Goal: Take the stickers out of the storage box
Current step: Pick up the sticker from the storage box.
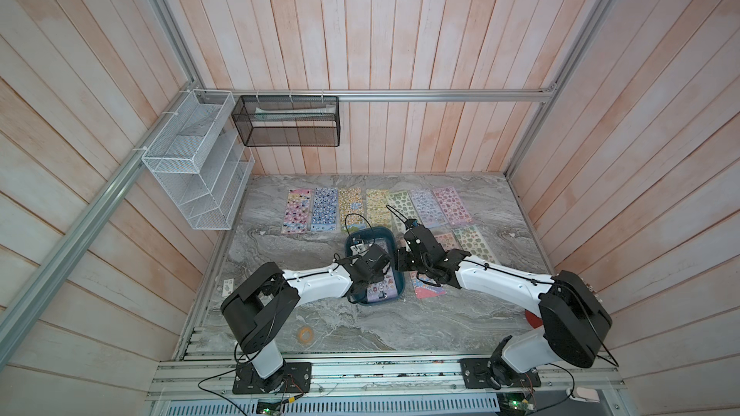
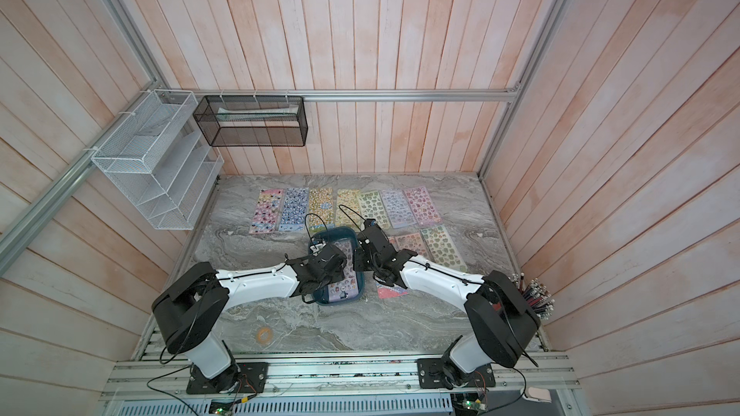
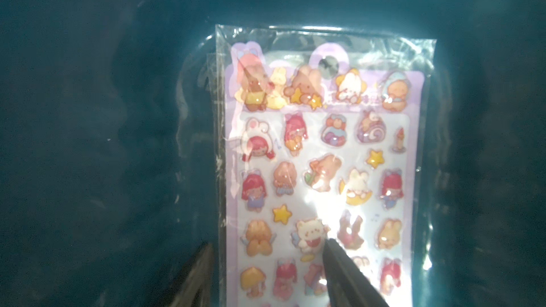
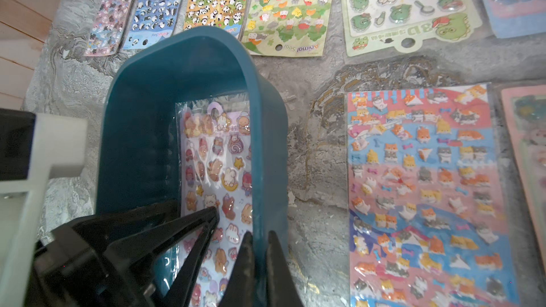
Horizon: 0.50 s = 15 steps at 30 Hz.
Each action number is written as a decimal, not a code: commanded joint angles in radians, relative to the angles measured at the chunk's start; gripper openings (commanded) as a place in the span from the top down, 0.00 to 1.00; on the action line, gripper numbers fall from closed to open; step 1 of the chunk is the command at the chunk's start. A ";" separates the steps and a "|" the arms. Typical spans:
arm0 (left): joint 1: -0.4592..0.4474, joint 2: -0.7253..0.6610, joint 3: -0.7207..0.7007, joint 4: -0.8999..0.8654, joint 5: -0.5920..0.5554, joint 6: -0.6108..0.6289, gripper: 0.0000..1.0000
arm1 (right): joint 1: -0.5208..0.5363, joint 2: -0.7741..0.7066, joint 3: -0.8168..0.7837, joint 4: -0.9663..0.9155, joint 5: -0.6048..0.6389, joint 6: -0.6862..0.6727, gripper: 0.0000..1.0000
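Arms: left arm and right arm are stretched in from the near rail, elbows bent, wrists almost meeting mid-table.
Left gripper: dipped into the storage box, jaws apart. One fingertip is over the lilac sticker sheet, the other just off its edge; contact can't be told, tbh.
Right gripper: clamped on the box's side wall, one finger inside, one outside.
Lilac sheet: laid flat inside the box, along that wall.
Beside the box: a pink-and-blue sticker sheet is laid flat.
Far side: a row of stickers is lined up side by side.
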 commanded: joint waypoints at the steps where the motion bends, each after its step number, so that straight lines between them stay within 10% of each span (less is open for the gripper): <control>1: 0.005 -0.009 -0.047 0.017 0.012 -0.003 0.40 | 0.000 -0.007 0.028 0.010 0.018 -0.006 1.00; 15: 0.005 -0.094 -0.060 0.055 0.031 -0.002 0.53 | -0.001 0.017 0.019 0.025 0.003 -0.003 1.00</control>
